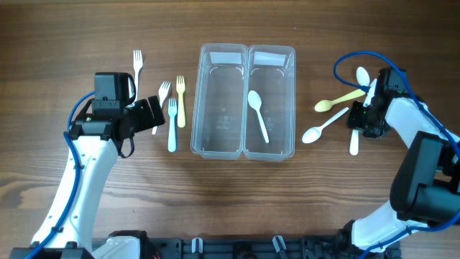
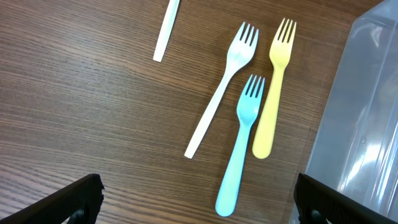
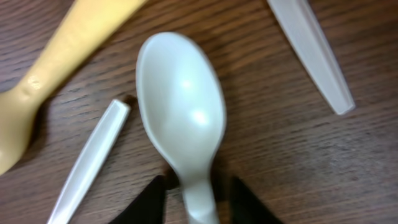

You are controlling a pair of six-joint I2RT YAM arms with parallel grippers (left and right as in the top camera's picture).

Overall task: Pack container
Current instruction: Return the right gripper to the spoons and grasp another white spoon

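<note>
**Closing on a glossy white spoon [image 3: 183, 106]**

Between the right tool's closing fingers: the white spoon's slim handle, above the wood-grain counter [image 1: 230, 201]. Spread wide and empty: the left tool [image 2: 200, 199], over a white fork [image 2: 217, 99], blue fork [image 2: 241, 140] and yellow fork [image 2: 275, 87]. Mid-counter: clear rectangular two-bay container [image 1: 219, 137], second spoon [image 1: 257, 114] in its right bay.

left arm [image 1: 86, 173], right arm [image 1: 410, 122]: white links, black joints | cables [image 1: 357, 53]: blue | jaws: black

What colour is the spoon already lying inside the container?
The spoon is white, clearest in the overhead view.
</note>
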